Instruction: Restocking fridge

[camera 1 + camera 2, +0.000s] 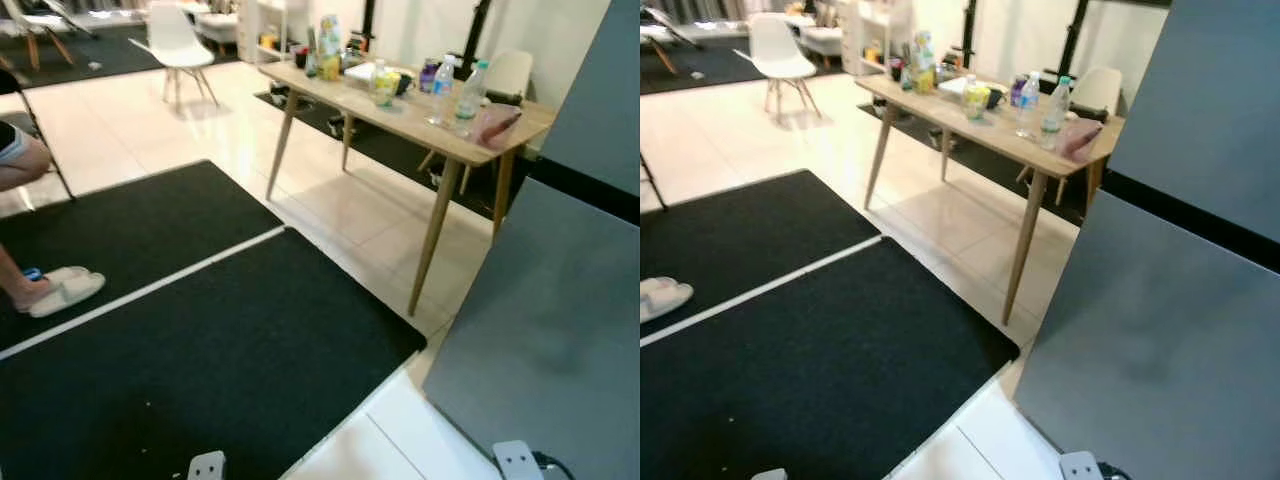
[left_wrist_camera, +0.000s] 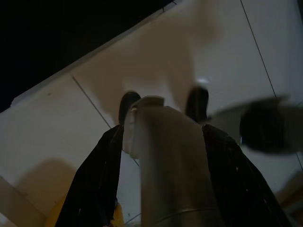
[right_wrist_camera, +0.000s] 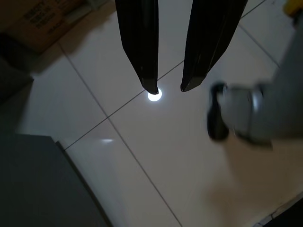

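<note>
The grey fridge (image 1: 550,330) stands shut at the right, close in front of me. A wooden table (image 1: 400,118) beyond it carries several bottles (image 1: 468,98) and cartons (image 1: 328,48). My left gripper (image 2: 162,105) hangs over white floor tiles, shut on a pale cylindrical container (image 2: 163,161) that fills the space between its fingers. My right gripper (image 3: 168,89) hangs open above the tiles with nothing between its fingertips. A grey corner of the fridge (image 3: 33,179) lies beside it.
Black mats (image 1: 200,340) cover the floor ahead and to the left. A person's leg and pale slippers (image 1: 62,290) are at the far left. A white chair (image 1: 175,42) stands at the back, a cardboard box (image 3: 42,21) lies near the right gripper.
</note>
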`<state>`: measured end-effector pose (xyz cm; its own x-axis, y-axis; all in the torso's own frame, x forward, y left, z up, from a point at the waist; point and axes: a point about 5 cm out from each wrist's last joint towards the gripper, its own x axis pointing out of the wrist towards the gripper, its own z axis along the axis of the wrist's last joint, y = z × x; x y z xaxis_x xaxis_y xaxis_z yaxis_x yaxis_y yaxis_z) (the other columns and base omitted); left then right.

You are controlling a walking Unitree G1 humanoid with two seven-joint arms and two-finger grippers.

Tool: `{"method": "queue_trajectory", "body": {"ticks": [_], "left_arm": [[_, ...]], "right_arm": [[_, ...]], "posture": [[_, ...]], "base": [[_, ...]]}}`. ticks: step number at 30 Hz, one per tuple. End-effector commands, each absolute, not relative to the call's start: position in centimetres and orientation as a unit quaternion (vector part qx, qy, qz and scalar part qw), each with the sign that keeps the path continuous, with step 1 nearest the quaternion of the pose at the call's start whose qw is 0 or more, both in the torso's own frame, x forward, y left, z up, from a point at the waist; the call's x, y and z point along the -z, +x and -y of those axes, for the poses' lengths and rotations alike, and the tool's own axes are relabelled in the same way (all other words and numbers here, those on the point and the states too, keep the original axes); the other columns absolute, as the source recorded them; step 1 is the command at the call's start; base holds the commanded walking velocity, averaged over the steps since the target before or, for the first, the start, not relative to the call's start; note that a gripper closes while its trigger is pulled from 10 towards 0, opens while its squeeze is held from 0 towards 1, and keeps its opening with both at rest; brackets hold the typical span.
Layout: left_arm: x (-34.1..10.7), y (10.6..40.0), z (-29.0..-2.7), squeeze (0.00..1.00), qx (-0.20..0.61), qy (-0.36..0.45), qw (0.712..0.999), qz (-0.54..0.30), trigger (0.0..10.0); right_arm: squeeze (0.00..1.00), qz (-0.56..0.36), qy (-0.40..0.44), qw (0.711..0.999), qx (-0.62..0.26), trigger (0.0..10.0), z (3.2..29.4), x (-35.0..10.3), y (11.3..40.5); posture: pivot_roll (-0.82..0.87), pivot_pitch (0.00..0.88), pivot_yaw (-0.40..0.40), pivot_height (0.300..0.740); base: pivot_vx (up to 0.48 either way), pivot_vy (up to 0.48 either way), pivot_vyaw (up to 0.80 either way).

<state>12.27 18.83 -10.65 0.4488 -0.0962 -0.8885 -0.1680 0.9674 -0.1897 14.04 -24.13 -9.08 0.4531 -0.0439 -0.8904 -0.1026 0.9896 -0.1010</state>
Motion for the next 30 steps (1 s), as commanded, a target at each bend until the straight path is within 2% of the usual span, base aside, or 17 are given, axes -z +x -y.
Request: {"method": "queue_trajectory", "body": {"ticks": [1,4,30], "left_arm": [[11.05,11.24,-18.23,0.00,-0.015,-0.130,0.829,-0.544,10.0],[11.05,11.24,-18.20,0.00,-0.015,-0.130,0.829,-0.544,10.0],[11.10,11.04,-18.32,0.00,-0.014,-0.126,0.827,-0.548,10.0]], "right_arm": [[0.00,-0.514,-0.072,0.854,-0.012,10.0,24.63,8.80,14.37],[0.00,-0.513,-0.070,0.855,-0.011,10.0,24.62,8.79,14.38],[0.00,-0.520,-0.079,0.850,-0.003,10.0,24.63,8.92,14.15]], "posture": [[-0.07,0.000,-0.058,0.740],[-0.07,0.000,-0.058,0.740],[-0.07,0.000,-0.054,0.740]], "base": [[0.270,0.000,0.77],[0.270,0.000,0.68],[0.263,0.000,0.00]]}}
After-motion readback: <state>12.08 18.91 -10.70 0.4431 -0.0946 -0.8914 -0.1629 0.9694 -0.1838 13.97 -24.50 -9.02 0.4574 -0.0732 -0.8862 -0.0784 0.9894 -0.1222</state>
